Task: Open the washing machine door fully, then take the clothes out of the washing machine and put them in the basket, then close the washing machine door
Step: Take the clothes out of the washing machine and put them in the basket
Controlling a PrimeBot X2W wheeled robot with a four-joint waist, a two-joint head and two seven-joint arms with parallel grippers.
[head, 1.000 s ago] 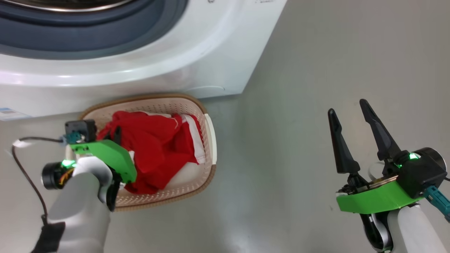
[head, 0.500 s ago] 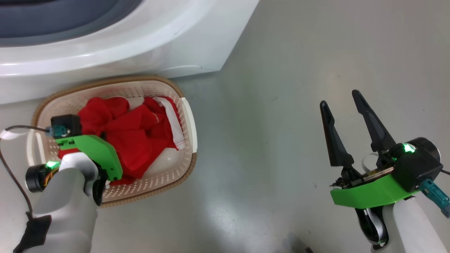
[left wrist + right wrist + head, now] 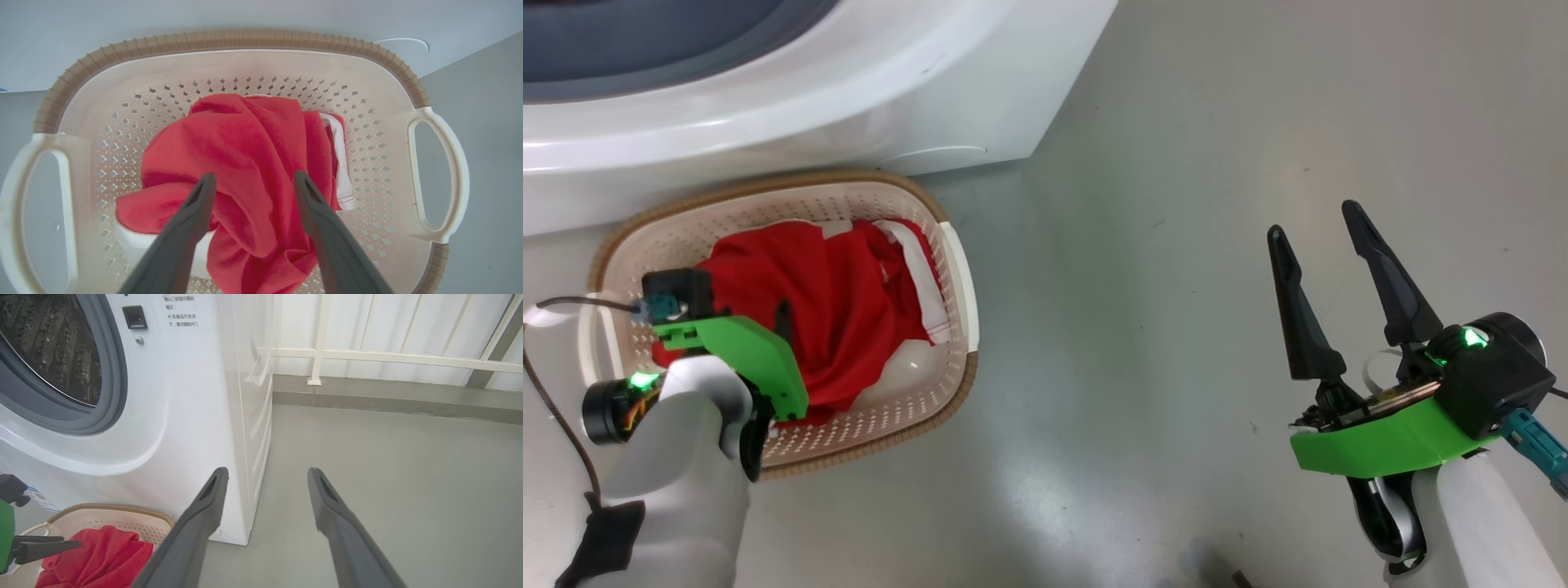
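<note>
The red clothes (image 3: 245,134) lie in the basket (image 3: 229,41); the left pincer (image 3: 251,179) and right pincer (image 3: 1312,220) are both open

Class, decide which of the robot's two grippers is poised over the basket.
The left gripper, open above the red clothes in the basket; the right gripper hangs over grey floor.

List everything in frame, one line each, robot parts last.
washing machine: one, white, behind the basket
drum: one, steel, inside the machine
rubber ring: one, grey, around the drum mouth
basket: one, cream with brown rim, on the floor before the machine
clothes: one heap, red with white, in the basket
floor: one, grey, under everything
railing: one, white, along the far wall
left gripper: one, dark fingers, open above the clothes
right gripper: one, dark fingers, open over bare floor
</note>
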